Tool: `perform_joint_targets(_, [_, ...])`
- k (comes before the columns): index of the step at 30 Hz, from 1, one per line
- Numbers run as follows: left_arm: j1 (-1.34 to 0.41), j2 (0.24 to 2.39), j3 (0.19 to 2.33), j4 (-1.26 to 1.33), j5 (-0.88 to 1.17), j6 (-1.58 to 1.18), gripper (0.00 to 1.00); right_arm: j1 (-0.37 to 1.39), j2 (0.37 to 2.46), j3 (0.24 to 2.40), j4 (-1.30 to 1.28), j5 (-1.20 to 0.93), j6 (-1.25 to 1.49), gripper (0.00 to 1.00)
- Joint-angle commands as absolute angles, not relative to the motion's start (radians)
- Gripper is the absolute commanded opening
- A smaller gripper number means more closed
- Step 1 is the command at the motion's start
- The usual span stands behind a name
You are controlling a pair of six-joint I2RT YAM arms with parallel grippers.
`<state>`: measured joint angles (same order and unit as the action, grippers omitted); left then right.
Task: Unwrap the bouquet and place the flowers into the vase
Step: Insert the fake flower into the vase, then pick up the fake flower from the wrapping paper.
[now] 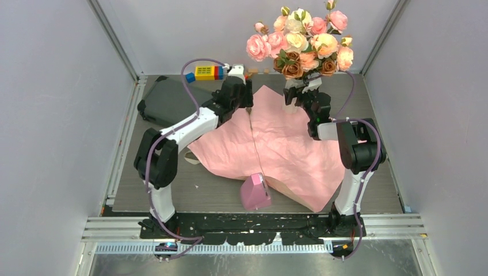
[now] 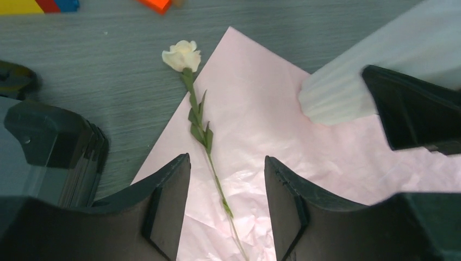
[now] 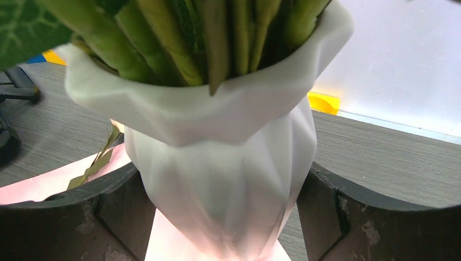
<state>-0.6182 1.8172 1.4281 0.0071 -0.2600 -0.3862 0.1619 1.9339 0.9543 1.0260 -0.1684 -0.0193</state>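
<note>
The bouquet's pink wrapping paper (image 1: 276, 144) lies spread open and flat on the table. One cream rose (image 2: 183, 54) lies with its bloom on the bare table and its thin green stem (image 2: 204, 130) across the paper (image 2: 261, 109). My left gripper (image 2: 227, 160) hovers open over the stem, one finger on each side, not touching it. The white ribbed vase (image 3: 228, 179) stands at the back right on the paper, packed with flowers (image 1: 302, 37). My right gripper (image 3: 223, 171) is shut on the vase's body. Its dark finger (image 2: 413, 109) shows beside the vase (image 2: 337, 92).
A small solid pink wedge (image 1: 255, 192) sits near the paper's front edge. A dark grey case (image 1: 167, 100) lies at the back left, with coloured blocks (image 1: 204, 72) behind it. A beige strip (image 1: 191, 156) pokes out under the paper's left edge. Grey walls close in both sides.
</note>
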Motion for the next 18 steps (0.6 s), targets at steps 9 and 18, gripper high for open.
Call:
perform_joint_targets(9, [-0.492,2.100,1.741,-0.223,-0.085,-0.537,0.48,0.221,1.908,0.954,0.873,-0.174,-0.027,0.00])
perform_joint_targets(18, [-0.486,2.264,1.897,-0.282,-0.042,-0.546,0.46,0.234,1.903,0.935,0.886,-0.140,-0.031,0.00])
